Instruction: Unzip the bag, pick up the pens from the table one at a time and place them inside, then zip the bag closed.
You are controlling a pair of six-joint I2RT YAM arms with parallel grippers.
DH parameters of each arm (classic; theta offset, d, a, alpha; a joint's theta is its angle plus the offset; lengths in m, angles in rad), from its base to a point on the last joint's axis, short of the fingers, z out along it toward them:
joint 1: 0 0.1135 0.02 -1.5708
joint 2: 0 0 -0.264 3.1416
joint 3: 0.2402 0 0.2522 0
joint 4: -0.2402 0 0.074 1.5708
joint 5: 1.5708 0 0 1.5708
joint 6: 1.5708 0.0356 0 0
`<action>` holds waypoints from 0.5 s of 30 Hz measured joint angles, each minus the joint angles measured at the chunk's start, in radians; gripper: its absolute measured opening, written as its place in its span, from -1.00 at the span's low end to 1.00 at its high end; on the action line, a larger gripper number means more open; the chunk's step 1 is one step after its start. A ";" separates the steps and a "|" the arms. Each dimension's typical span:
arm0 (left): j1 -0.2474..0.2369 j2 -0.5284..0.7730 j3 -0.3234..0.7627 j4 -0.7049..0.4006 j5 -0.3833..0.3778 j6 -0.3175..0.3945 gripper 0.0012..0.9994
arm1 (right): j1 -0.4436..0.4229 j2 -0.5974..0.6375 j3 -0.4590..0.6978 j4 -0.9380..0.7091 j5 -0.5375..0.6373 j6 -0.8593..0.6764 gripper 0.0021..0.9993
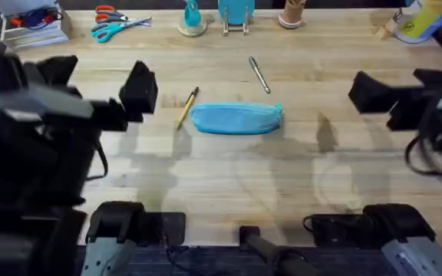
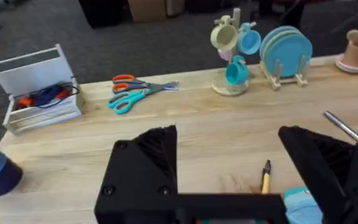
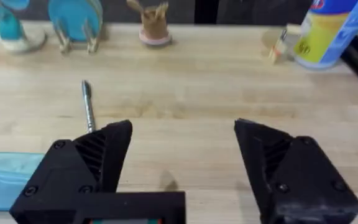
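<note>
The light blue bag (image 1: 236, 119) lies lengthwise in the middle of the table (image 1: 221, 184), with its zip shut as far as I can see. The yellow pen (image 1: 186, 107) lies slanted at the bag's left end, and the silver pen (image 1: 259, 75) rests behind the bag. My left gripper (image 1: 140, 92) hovers open to the left of the yellow pen, holding nothing. In the left wrist view the gripper (image 2: 229, 149) faces the yellow pen (image 2: 266, 177) and a corner of the bag (image 2: 303, 202). My right gripper (image 1: 371, 93) hovers open well right of the bag. The right wrist view shows the silver pen (image 3: 89, 106) and the bag's end (image 3: 5, 177).
Along the table's far edge stand a white caddy (image 1: 33, 23), orange and teal scissors (image 1: 117, 23), a mug tree (image 1: 192, 19), a plate rack (image 1: 236, 15), a wooden cup (image 1: 291, 14) and a yellow bottle (image 1: 420, 19).
</note>
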 joint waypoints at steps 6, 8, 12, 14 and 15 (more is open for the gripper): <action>0.000 0.236 0.198 -0.097 0.064 0.049 0.99 | 0.000 0.274 0.273 -0.150 -0.022 0.000 0.99; 0.000 0.306 0.262 -0.139 0.097 0.076 0.99 | 0.000 0.356 0.363 -0.205 -0.045 0.000 0.99; 0.000 0.433 0.379 -0.212 0.165 0.120 0.99 | 0.000 0.491 0.519 -0.313 -0.084 0.000 0.99; 0.000 0.486 0.422 -0.226 0.196 0.133 0.99 | 0.000 0.539 0.570 -0.346 -0.094 0.000 0.99; 0.000 0.503 0.435 -0.229 0.209 0.138 0.99 | 0.000 0.561 0.592 -0.363 -0.104 -0.001 0.99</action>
